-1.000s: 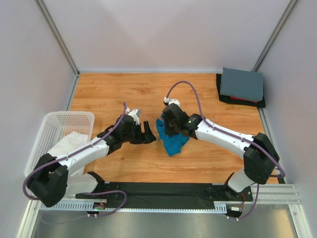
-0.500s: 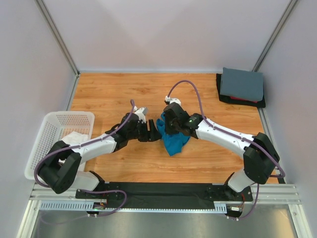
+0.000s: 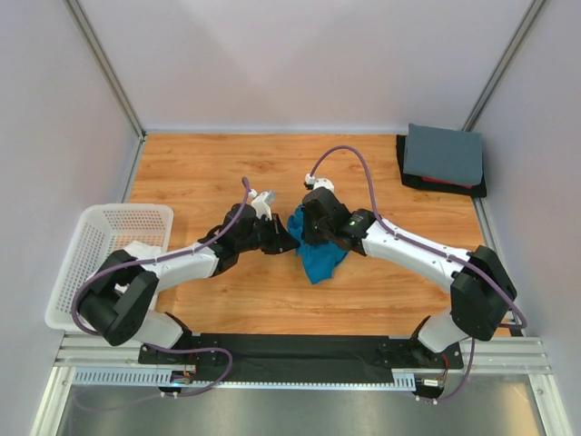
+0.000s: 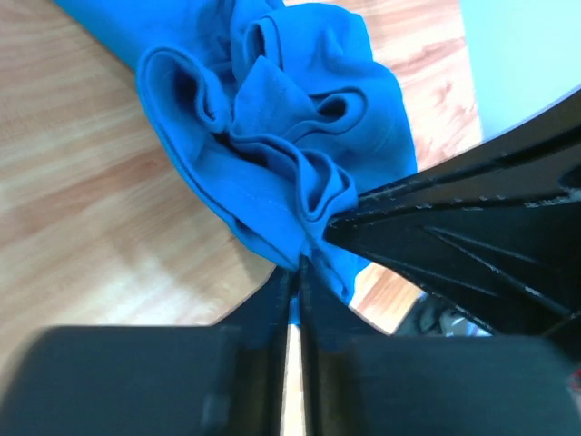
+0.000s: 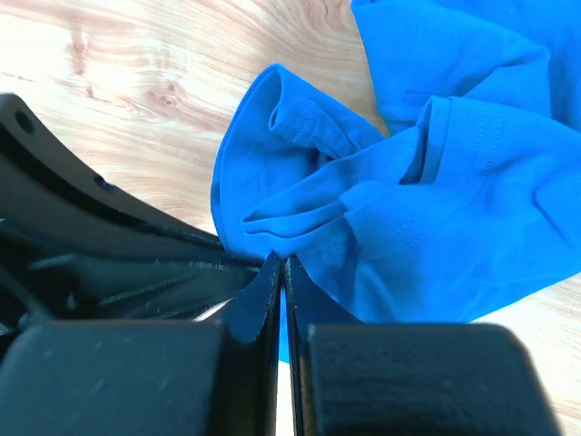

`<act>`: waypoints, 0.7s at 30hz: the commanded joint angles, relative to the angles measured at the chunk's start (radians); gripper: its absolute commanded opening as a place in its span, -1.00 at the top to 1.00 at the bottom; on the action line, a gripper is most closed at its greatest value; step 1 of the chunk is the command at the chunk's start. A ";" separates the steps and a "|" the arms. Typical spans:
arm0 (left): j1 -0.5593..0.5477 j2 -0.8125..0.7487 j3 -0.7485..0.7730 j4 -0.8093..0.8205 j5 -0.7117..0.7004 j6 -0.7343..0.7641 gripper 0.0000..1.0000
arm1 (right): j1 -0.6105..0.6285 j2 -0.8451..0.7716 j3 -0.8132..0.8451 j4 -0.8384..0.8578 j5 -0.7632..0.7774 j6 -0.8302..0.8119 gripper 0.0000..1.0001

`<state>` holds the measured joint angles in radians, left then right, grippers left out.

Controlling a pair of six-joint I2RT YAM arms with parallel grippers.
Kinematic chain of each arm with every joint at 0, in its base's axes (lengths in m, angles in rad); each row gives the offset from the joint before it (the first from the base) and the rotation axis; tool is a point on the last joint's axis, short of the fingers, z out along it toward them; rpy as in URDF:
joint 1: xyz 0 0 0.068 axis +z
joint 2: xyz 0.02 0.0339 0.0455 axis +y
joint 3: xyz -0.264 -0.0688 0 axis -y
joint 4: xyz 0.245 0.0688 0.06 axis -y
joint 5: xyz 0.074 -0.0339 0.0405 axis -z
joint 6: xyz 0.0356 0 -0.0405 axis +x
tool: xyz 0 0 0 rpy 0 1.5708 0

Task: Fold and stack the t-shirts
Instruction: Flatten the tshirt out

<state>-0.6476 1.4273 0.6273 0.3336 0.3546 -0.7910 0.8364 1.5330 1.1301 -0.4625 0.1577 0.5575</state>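
Observation:
A crumpled teal-blue t-shirt (image 3: 320, 261) hangs bunched over the middle of the wooden table. My left gripper (image 3: 289, 240) meets it from the left. In the left wrist view, that gripper (image 4: 300, 263) has its jaws pressed together on a fold of the shirt's hem (image 4: 272, 136). My right gripper (image 3: 305, 231) holds the top of the bunch. In the right wrist view, the right gripper (image 5: 280, 259) is shut on blue cloth (image 5: 436, 209). The two grippers' fingertips nearly touch. A folded slate-grey t-shirt (image 3: 443, 153) lies on a dark one and a red one (image 3: 447, 184) at the back right.
A white mesh laundry basket (image 3: 91, 238) stands at the left edge, partly under my left arm. The table's metal frame runs along both sides. A black mat (image 3: 300, 350) lies along the near edge between the arm bases.
My left arm has reached right to the teal t-shirt, and its jaws have closed from wide open onto the cloth. The right arm has held still with the shirt.

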 commanded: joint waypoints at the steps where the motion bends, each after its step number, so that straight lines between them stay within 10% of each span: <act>1: -0.006 -0.008 0.026 0.064 -0.002 0.015 1.00 | -0.003 -0.063 -0.001 0.065 0.035 0.019 0.99; 21: 0.173 -0.284 0.514 -0.884 -0.626 0.328 1.00 | -0.149 -0.244 0.109 -0.200 0.220 0.021 0.99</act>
<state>-0.5529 1.1660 1.0523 -0.3988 -0.1844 -0.5442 0.7403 1.3724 1.1671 -0.6117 0.2840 0.5858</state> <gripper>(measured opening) 0.007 0.008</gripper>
